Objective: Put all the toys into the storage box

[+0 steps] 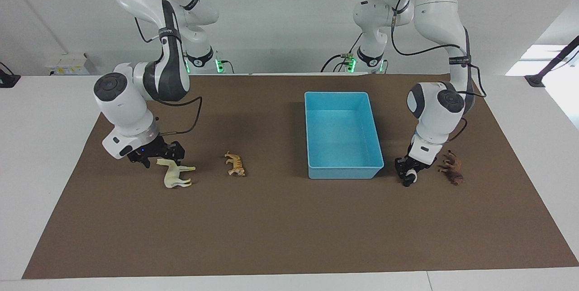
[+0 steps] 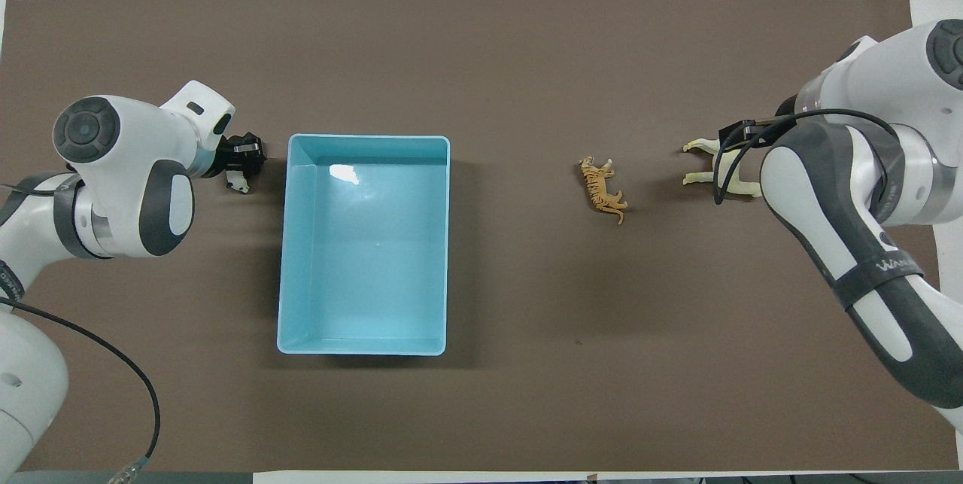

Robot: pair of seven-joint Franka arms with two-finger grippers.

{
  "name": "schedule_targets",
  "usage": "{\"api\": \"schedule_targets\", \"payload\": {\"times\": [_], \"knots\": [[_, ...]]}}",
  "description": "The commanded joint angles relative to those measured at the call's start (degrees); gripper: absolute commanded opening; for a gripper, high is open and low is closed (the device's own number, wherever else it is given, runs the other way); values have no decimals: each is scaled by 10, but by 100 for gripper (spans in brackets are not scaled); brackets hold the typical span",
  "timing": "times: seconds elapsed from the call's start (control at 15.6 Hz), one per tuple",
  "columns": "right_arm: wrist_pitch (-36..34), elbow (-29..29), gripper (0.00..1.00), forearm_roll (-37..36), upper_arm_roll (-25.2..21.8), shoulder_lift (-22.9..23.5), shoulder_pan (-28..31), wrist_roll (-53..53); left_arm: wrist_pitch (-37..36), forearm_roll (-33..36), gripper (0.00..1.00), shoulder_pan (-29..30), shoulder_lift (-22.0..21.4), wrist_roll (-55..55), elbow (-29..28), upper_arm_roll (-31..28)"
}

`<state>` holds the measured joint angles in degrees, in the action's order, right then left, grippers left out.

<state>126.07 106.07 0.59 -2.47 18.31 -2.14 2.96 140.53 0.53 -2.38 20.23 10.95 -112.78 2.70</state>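
The left claw point(image 1: 409, 176) is low over the brown mat, just beside the storage box's point(image 1: 342, 171) corner farthest from the robots, and it is closing on the black-and-white panda point(image 1: 410, 175), which shows as a small white and black shape between the fingertips. Whether the panda still touches the mat I cannot tell. The brown lion point(image 1: 452, 167) lies on the mat just beside this claw, toward the left arm's end of the desk point(image 1: 45, 155); in the overhead view the arm hides it. The right claw point(image 1: 158, 154) is at the right arm's end, held above the cream-white horse point(image 1: 176, 173), which lies on its side; its fingers are open. The orange striped tiger point(image 1: 235, 164) lies between the horse and the light blue box, well apart from both. The box holds nothing. By my reading the first pickup is under way: next the left arm needs to lift the panda clear of the rim, carry it over the box and let go, while the right arm secures the horse.
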Motion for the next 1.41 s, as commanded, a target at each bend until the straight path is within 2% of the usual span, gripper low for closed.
{"api": "schedule_targets", "payload": {"times": [0.0, 0.19, 0.32, 0.45, 0.71, 0.77, 0.83, 0.9, 0.96, 1.03, 1.09, 1.22, 1.28, 1.35], "knots": [[35, 19, 100, -6, 2, 7, 0, 14, -123, 8, 0, 2, -4, 9, 87, -2], [53, 27, 100, -6, 2, 17, -1, 16, -276, 7, 0, -3, -21, 35, 183, -2], [65, 31, 100, -7, 2, 22, -1, 16, -345, 3, 0, -10, -47, 70, 202, 2], [85, 31, 100, -7, 2, 35, -1, 17, -372, 3, 0, -41, -73, 127, 181, 10], [94, 47, 100, -7, 2, 36, -1, 30, -356, 3, 0, -132, -113, 240, 96, 9], [95, 49, 100, -7, 2, 36, -1, 36, -340, 3, 10, -147, -122, 252, 71, 9], [95, 50, 100, -7, 2, 35, -1, 40, -329, 3, 37, -155, -128, 254, 57, 9], [108, 54, 100, -7, 2, 35, -1, 42, -327, 3, 71, -156, -129, 252, 57, 9], [123, 62, 95, -7, 2, 37, 0, 45, -328, 3, 100, -154, -129, 243, 61, 8], [146, 73, 84, -7, 2, 39, 0, 54, -328, 4, 100, -150, -130, 241, 63, 8], [166, 84, 65, -7, 2, 39, 0, 56, -332, 6, 100, -146, -132, 239, 68, 6], [167, 84, 6, -6, 2, 39, 0, 51, -332, 8, 100, -126, -134, 198, 77, 4], [165, 84, 0, -6, 2, 38, 0, 49, -330, 9, 100, -112, -134, 170, 81, 4], [161, 80, 0, -6, 2, 39, 0, 49, -325, 13, 100, -91, -132, 128, 83, 3]]}}
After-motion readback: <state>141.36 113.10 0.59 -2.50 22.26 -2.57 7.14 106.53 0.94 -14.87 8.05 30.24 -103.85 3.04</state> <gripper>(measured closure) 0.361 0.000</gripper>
